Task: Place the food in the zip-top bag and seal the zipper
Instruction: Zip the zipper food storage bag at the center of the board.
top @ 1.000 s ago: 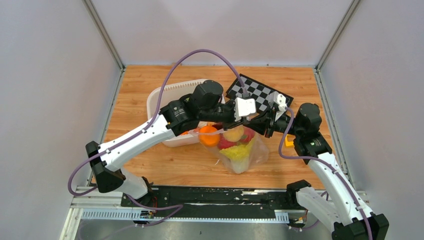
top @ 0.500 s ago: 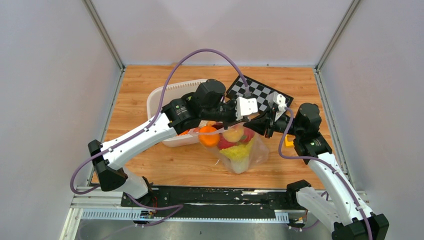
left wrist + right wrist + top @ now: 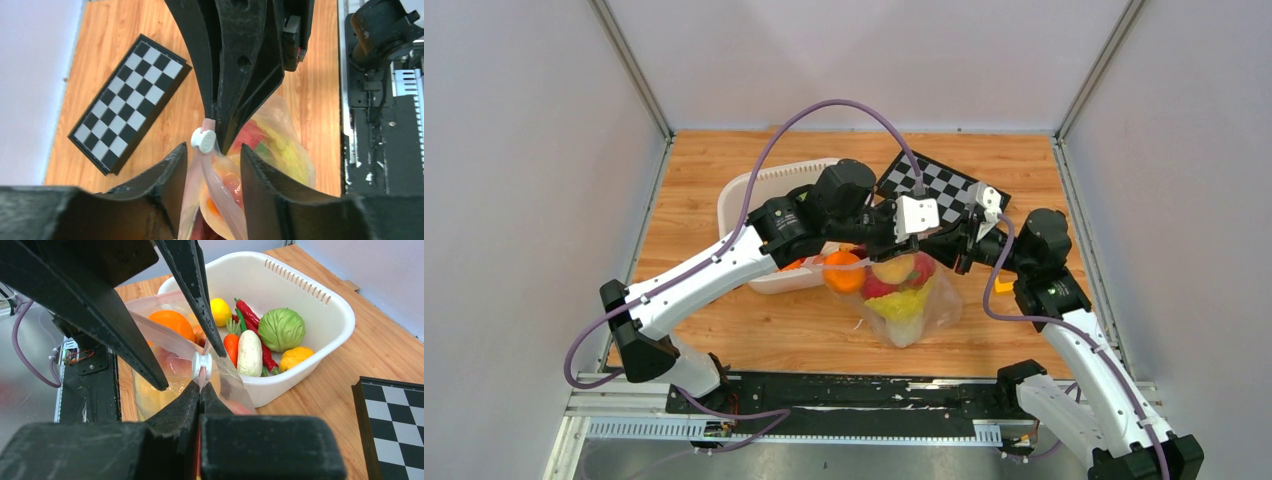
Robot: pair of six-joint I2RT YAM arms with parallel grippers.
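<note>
Top external view: wooden table [image 3: 724,330], bag near its middle.
Basket [image 3: 320,325]: white, some food [image 3: 281,329] inside.
Zip-top bag [image 3: 934,305]: between both grippers, fruit-filled.
Left gripper [image 3: 213,150]: fingers apart, straddling zipper [image 3: 208,125].
Right gripper [image 3: 199,386]: pinched closed on zipper.
Slider [image 3: 202,365]: white, on zipper.

The zip-top bag [image 3: 916,312] lies beside basket [image 3: 746,192], before checkerboard [image 3: 945,184].

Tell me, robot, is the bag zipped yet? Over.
Copy: right pincer shut on zipper, left pincer open astride slider. Bag unsealed, food inside, more in basket.
</note>
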